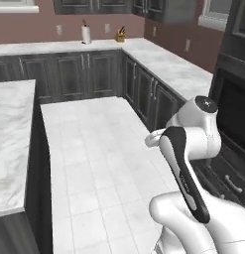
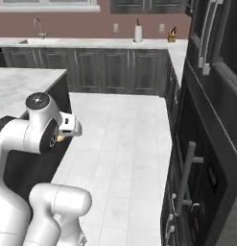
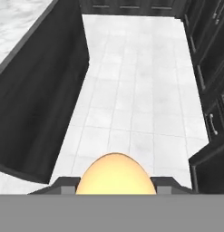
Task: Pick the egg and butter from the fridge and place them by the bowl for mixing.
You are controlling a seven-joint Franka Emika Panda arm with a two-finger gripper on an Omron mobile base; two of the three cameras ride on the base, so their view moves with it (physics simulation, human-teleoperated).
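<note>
Left base view: arm folded over the white tile floor; hand is hidden behind the wrist, so grip can't be read here.

Right base view: gripper sits low beside the elbow joint, at the island's dark side panel. A small orange spot, the egg, peeks out right at the fingers.

Hand view: egg sits between the two dark fingertips, touching both, jaws pinched on it. Ahead of the gripper is tile floor, island panel to one side, dark cabinets to the other.
</note>
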